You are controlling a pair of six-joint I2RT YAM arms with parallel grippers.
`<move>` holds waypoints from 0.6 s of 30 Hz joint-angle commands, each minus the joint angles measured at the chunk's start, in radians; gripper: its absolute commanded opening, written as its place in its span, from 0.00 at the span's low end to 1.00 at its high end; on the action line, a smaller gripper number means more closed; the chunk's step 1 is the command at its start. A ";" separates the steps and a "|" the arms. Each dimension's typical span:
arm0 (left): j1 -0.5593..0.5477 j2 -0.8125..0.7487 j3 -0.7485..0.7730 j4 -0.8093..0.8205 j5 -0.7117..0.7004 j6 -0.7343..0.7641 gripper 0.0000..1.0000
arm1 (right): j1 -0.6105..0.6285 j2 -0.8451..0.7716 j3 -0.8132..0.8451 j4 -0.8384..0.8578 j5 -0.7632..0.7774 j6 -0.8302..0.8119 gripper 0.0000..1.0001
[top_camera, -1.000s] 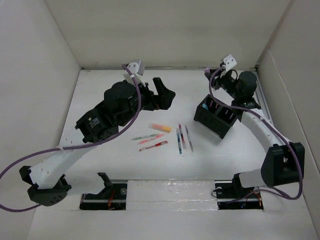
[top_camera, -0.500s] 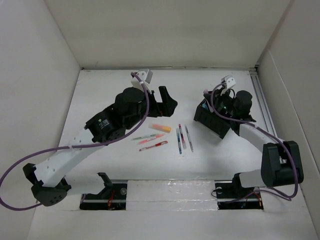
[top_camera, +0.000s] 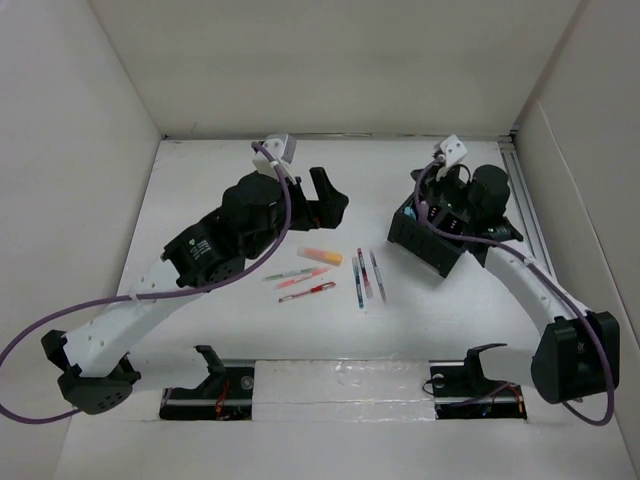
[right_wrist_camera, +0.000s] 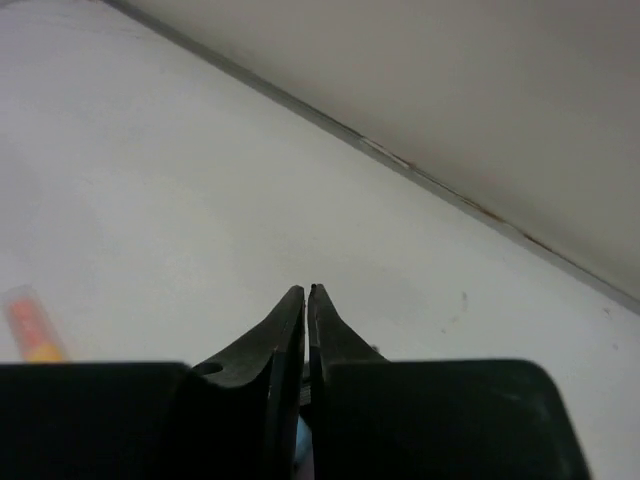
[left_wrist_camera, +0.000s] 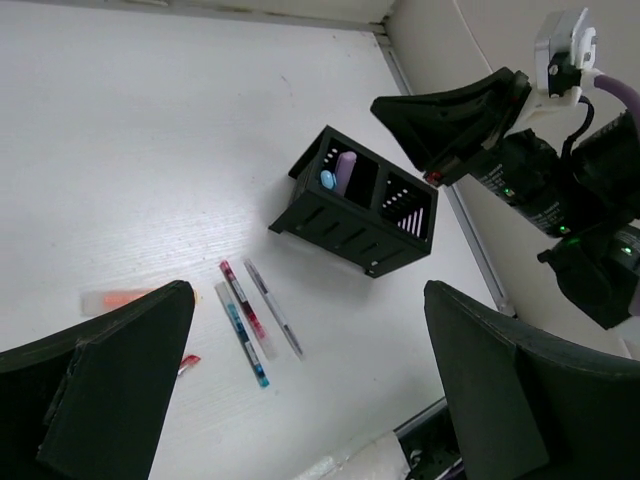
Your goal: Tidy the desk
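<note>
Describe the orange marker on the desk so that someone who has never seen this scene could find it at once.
On the white desk, look left of the black compartment box, where two clusters of pens lie. The orange marker sits on the far side of the left cluster, just beyond three thin pens. It alone is short, thick and orange.

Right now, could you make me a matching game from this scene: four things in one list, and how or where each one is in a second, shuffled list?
Things:
1. left gripper
2. right gripper
3. black box
4. orange marker

States:
A. lying flat on the desk
B. jaws wide open
C. jaws closed together
D. has a purple item standing in one compartment

Pairs: 1-B, 2-C, 3-D, 4-A
</note>
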 commanded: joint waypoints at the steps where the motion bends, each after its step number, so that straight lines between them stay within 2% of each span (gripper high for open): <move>1: 0.002 -0.036 0.079 0.005 -0.096 0.037 0.96 | 0.142 -0.002 0.175 -0.293 0.022 -0.202 0.08; 2: 0.002 -0.035 0.108 -0.008 -0.122 0.049 0.93 | 0.221 0.047 0.225 -0.382 0.041 -0.290 0.00; 5: 0.002 -0.027 0.130 -0.031 -0.121 0.052 0.91 | 0.344 0.141 0.302 -0.545 0.074 -0.346 0.01; 7: 0.002 -0.010 0.138 -0.048 -0.121 0.034 0.91 | 0.460 0.201 0.324 -0.585 0.098 -0.371 0.17; 8: 0.002 -0.010 0.133 -0.052 -0.115 0.026 0.91 | 0.491 0.256 0.338 -0.587 0.131 -0.370 0.37; 11: 0.002 -0.016 0.107 -0.022 -0.092 0.028 0.94 | 0.567 0.375 0.365 -0.558 0.127 -0.364 0.63; 14: 0.002 0.019 0.160 -0.026 -0.086 0.050 0.97 | 0.613 0.468 0.402 -0.547 0.118 -0.377 0.68; 18: 0.002 0.159 0.375 -0.083 -0.113 0.097 0.99 | 0.647 0.600 0.491 -0.553 0.130 -0.388 0.69</move>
